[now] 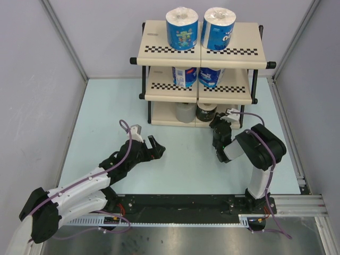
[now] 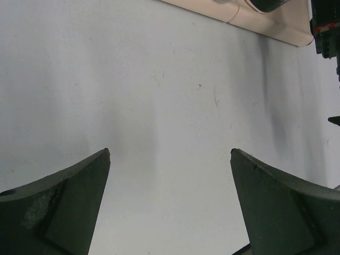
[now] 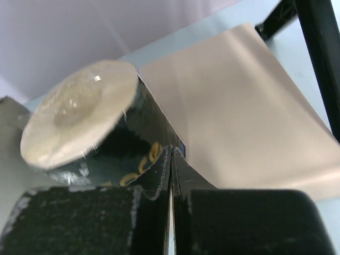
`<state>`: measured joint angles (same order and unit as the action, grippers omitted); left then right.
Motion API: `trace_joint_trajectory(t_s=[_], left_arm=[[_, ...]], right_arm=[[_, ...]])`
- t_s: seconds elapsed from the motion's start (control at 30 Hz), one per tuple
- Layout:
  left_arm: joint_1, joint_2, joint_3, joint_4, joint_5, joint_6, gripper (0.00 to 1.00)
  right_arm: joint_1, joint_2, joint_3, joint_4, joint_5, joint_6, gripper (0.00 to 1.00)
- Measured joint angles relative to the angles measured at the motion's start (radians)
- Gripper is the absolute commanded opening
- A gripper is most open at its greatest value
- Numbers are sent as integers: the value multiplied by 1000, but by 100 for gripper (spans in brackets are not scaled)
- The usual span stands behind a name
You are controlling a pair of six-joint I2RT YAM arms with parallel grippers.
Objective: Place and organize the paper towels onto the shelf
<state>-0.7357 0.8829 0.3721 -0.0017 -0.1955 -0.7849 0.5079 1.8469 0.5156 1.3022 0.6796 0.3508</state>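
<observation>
Right end effector (image 3: 171, 159): fingers pressed flat together, nothing visible between them. The tips lie against or just beside the lower flank of the dark-wrapped roll (image 3: 106, 143); contact cannot be confirmed. The roll stands at 11 o'clock from the tips, on the bottom board (image 3: 239, 106) of the shelf (image 1: 159, 45)

Left end effector (image 2: 170, 154): spread wide, empty, low over the worktop (image 2: 159, 79), at 7 o'clock from the shelf in the overhead view

Paper towels: all six are on the shelf, which stands at 12 o'clock on the worktop. Two blue-wrapped rolls (image 1: 181, 27) are on the top tier and two more (image 1: 184, 76) on the middle tier. The grey roll (image 1: 185, 111) and the dark-wrapped roll are side by side on the bottom tier

Step in hand, as judged: placing looks complete; only squaring up the dark-wrapped roll is left

Next move calls for: a short push toward 12 o'clock if the roll should sit deeper, otherwise a straight retreat toward 6 o'clock. Either way it must stay clear of the black frame post (image 3: 319, 53) at 2 o'clock
</observation>
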Motion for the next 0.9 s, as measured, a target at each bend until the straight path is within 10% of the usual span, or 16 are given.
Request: trace_joint_trajectory(t_s=[0.9], left_arm=[[0, 1, 0, 13, -11, 8, 95]], right_arm=[[77, -39, 43, -3, -5, -111, 0]])
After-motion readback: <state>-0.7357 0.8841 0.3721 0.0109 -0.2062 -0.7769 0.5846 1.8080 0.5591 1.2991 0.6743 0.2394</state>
